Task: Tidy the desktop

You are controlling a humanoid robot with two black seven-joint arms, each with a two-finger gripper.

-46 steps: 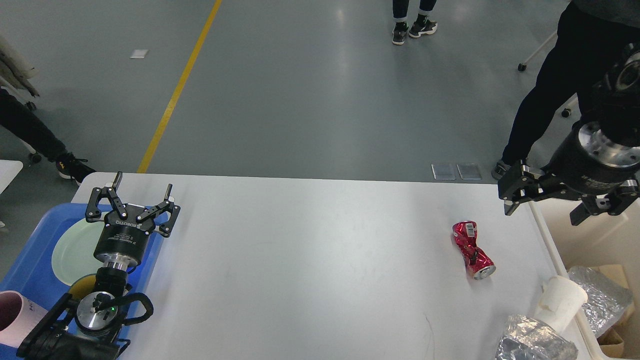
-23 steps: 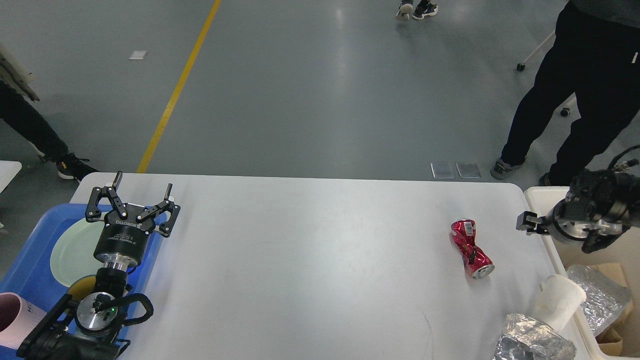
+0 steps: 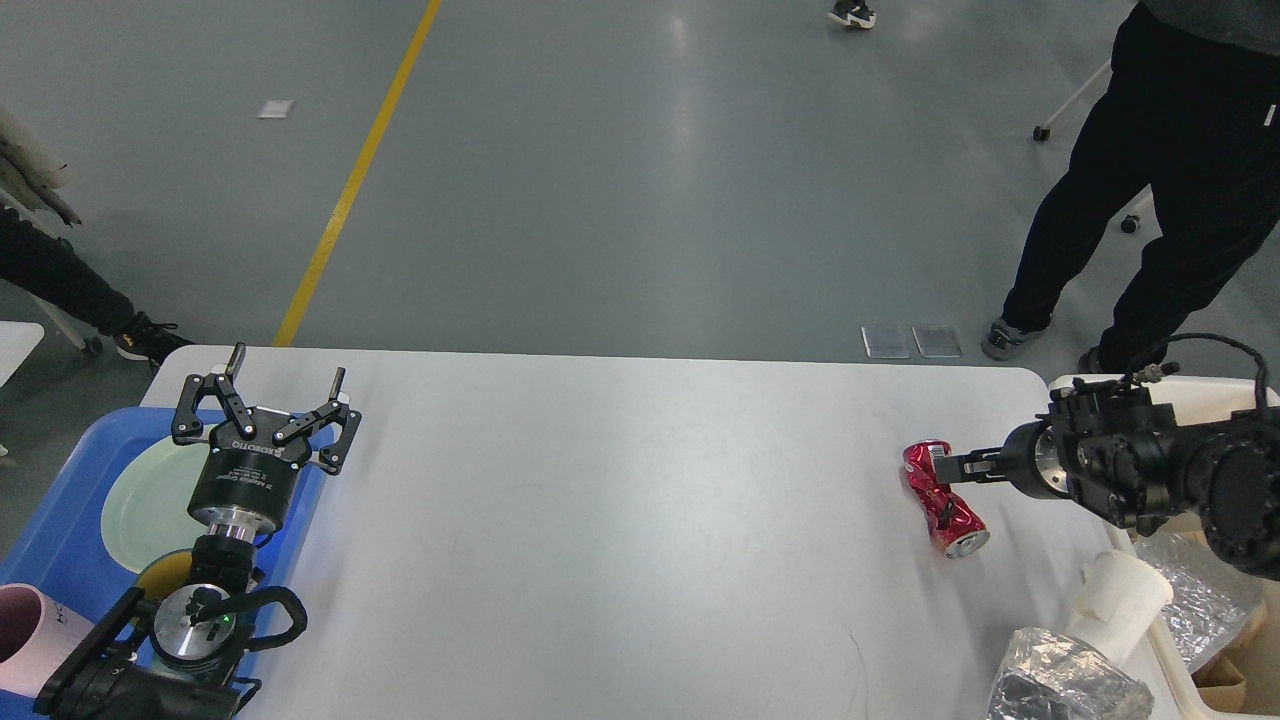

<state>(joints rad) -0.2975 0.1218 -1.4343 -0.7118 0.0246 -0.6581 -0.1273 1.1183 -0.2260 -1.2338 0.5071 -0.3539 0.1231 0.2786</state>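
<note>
The white desktop (image 3: 620,520) fills the lower part of the head view. A crushed red can (image 3: 952,517) lies on it at the right. My right gripper (image 3: 948,466) reaches in from the right, low over the desktop. Its dark fingers point left and meet the can's upper end. They are seen side-on, so I cannot tell whether they are open or shut. My left gripper (image 3: 288,365) is open and empty. It points away from me at the desktop's left edge, over the blue tray (image 3: 60,510).
The blue tray holds a pale green plate (image 3: 145,500) and a pink cup (image 3: 25,635). A white paper cup (image 3: 1120,600) and crumpled foil (image 3: 1060,685) lie at the front right. A cream bin (image 3: 1085,385) holding foil stands at the right edge. A person (image 3: 1150,180) stands beyond it.
My right arm has come down from above the bin and swung left, so its fingers now reach the red can. The can has barely shifted. The left arm has not moved.
</note>
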